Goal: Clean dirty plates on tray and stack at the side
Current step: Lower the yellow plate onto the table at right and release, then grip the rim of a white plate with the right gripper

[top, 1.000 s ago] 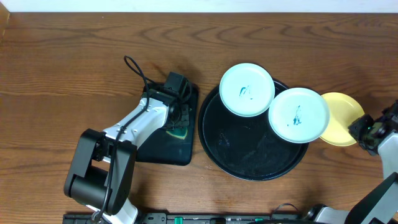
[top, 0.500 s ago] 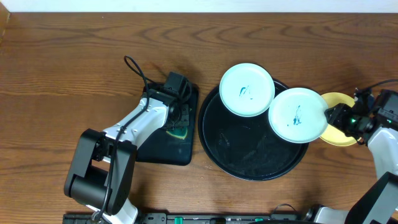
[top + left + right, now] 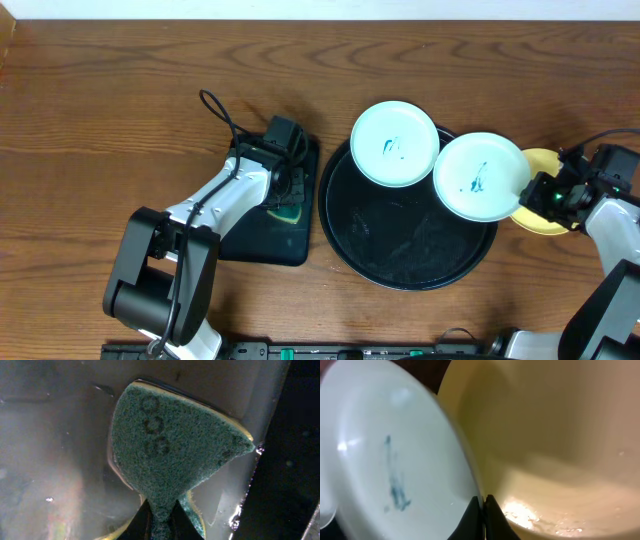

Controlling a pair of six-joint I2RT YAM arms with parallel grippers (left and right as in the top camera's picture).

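Two mint-white plates with blue-green scribbles rest on the far rim of the round black tray (image 3: 400, 255): one at the back (image 3: 395, 144), one to its right (image 3: 480, 176). The right one overlaps the pale yellow plate (image 3: 546, 222), which lies on the table beside the tray. My right gripper (image 3: 528, 195) is shut on the right plate's rim; the right wrist view shows the jaws (image 3: 482, 505) pinching the edge between the white plate (image 3: 395, 470) and the yellow plate (image 3: 560, 435). My left gripper (image 3: 287, 205) is shut on a green sponge (image 3: 170, 445).
The sponge lies in a small rectangular black tray (image 3: 250, 240) left of the round tray, with the left arm and its cable over it. Bare wooden table lies behind and to the far left.
My right gripper moved left over the yellow plate and closed on the right mint-white plate's rim. That plate shifted slightly back. The left arm has not moved.
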